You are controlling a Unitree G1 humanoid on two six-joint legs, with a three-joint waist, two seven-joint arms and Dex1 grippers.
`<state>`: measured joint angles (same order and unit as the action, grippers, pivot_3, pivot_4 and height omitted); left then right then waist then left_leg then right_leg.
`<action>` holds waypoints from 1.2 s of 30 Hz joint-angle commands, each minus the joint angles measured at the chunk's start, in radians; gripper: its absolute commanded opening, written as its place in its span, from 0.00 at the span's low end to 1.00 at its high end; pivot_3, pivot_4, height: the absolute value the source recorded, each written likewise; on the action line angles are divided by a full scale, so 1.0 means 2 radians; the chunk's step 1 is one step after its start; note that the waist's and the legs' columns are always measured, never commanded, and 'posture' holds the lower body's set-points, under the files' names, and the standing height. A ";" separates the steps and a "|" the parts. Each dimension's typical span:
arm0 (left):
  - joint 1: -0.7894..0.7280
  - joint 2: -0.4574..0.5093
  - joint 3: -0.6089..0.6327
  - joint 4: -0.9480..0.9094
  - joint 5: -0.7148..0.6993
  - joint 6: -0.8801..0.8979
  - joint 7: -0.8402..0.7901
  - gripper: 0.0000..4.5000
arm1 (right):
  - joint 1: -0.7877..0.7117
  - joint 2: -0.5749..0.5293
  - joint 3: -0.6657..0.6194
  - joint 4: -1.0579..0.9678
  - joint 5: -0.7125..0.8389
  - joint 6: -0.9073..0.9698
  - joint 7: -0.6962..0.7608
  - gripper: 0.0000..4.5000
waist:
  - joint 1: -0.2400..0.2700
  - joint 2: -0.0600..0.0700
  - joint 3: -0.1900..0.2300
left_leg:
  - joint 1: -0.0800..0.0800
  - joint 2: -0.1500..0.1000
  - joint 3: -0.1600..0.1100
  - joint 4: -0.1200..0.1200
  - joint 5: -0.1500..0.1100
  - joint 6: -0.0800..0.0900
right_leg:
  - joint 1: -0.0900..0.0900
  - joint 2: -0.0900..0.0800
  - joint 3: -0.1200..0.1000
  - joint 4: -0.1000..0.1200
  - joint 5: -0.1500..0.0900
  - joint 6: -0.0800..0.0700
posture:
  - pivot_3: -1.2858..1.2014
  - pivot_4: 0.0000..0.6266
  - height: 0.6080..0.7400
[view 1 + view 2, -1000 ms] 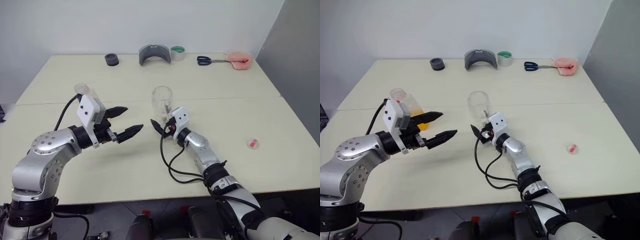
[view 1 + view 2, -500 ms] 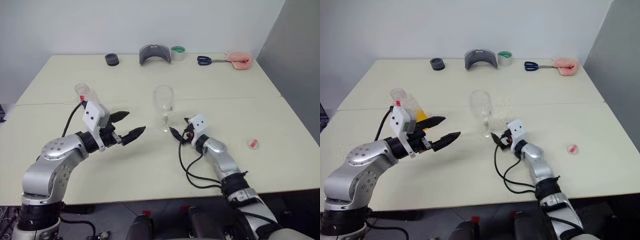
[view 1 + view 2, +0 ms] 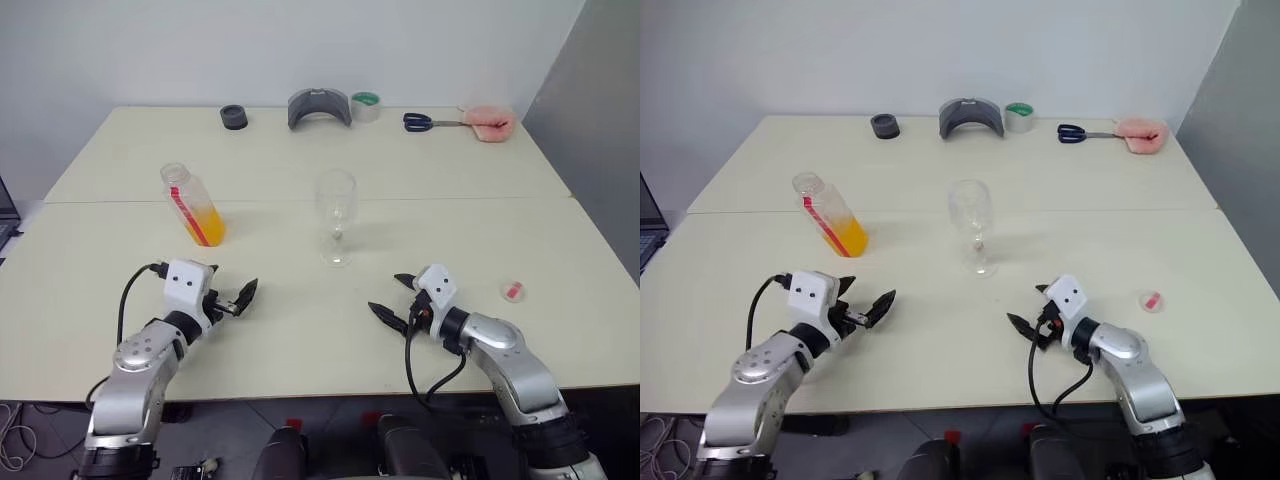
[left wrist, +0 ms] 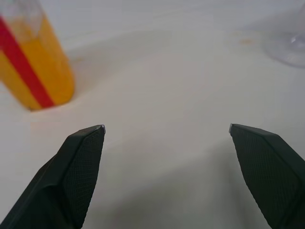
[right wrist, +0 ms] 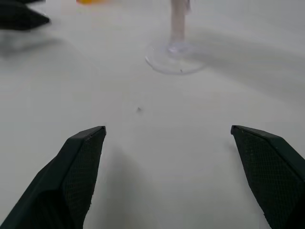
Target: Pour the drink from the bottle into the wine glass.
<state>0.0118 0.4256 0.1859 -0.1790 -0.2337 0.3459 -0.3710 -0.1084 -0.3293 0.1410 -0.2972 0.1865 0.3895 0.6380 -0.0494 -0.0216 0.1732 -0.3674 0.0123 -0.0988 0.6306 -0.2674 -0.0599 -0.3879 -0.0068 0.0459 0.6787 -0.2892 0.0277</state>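
Observation:
The bottle (image 3: 193,204) stands uncapped on the left half of the table, with the orange drink (image 3: 207,226) filling its lower part. Mid-table, the wine glass (image 3: 336,216) stands upright and looks empty. My left gripper (image 3: 236,298) hovers low over the table, nearer the front edge than the bottle, open and holding nothing. My right gripper (image 3: 388,297) is open and empty too, in front and to the right of the glass. The left wrist view has the bottle (image 4: 33,62) ahead beyond one finger (image 4: 78,167). The right wrist view has the glass foot (image 5: 174,56) ahead.
A small red-and-white round piece (image 3: 513,291) lies on the table at the right. Along the far edge are a black ring (image 3: 233,117), a grey curved piece (image 3: 319,106), a tape roll (image 3: 365,105), scissors (image 3: 425,122) and a pink object (image 3: 488,122).
Both arms have dropped and drawn back toward the front edge. The right gripper left the glass's stem and moved right. The left gripper sank away from the bottle. The view itself shifted too.

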 commanded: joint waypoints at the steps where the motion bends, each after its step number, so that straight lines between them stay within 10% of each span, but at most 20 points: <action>1: 0.004 -0.010 0.018 0.007 0.023 -0.034 0.034 1.00 | 0.003 -0.006 -0.004 -0.057 0.023 -0.013 0.012 0.99 | 0.000 0.000 0.000 | 0.000 0.000 0.000 0.000 0.000 0.000 | 0.000 0.000 0.000 0.000 0.000 0.000 | 0.52 0.24 1.00; 36: -0.085 -0.010 0.053 0.066 0.022 -0.041 0.089 1.00 | -0.044 -0.029 -0.013 -0.126 0.146 0.069 0.019 0.99 | 0.008 -0.001 0.000 | -0.007 -0.009 -0.016 0.000 0.005 -0.007 | 0.001 -0.007 -0.015 0.000 -0.001 -0.002 | 0.52 0.24 1.00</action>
<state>-0.1392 0.3903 0.2733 -0.0443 -0.1819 0.2809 -0.1876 -0.1786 -0.3850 0.1356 -0.5002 0.4496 0.5190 0.6706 -0.0327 -0.0227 0.1740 -0.3817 -0.0054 -0.1315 0.6299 -0.2583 -0.0729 -0.3864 -0.0205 0.0152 0.6787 -0.2911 0.0232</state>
